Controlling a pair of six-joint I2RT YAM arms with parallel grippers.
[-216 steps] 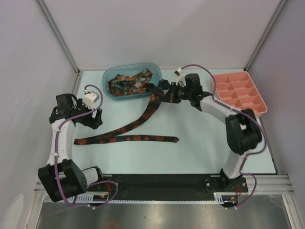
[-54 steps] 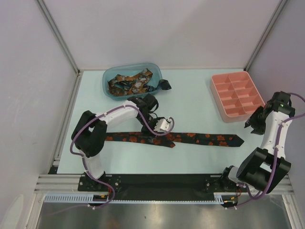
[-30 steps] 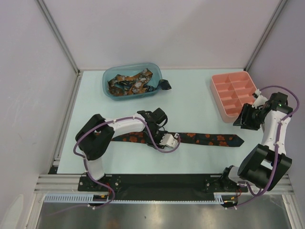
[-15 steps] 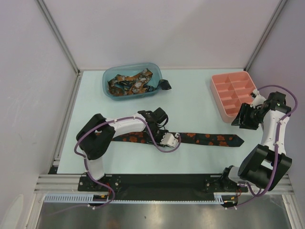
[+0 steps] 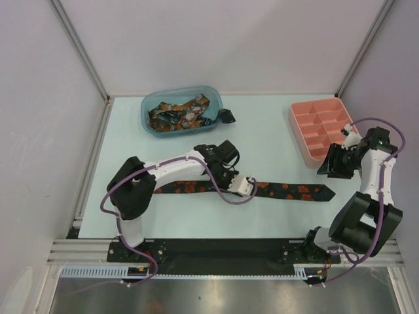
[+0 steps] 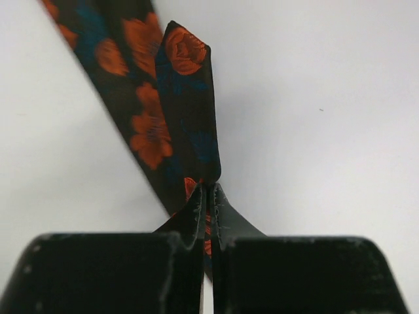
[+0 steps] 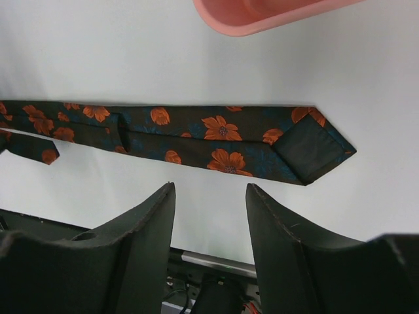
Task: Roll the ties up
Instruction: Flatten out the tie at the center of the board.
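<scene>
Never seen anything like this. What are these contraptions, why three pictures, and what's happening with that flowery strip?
These are two robot arms bolted to a table. One picture looks down from above; the other two come from cameras on each wrist. The strip is a dark tie with orange flowers, lying on it. The left gripper is pinched shut on its narrow end; the right gripper hangs open near the wide end, holding nothing. Behind: a blue tub of more ties and a pink divided tray.
</scene>
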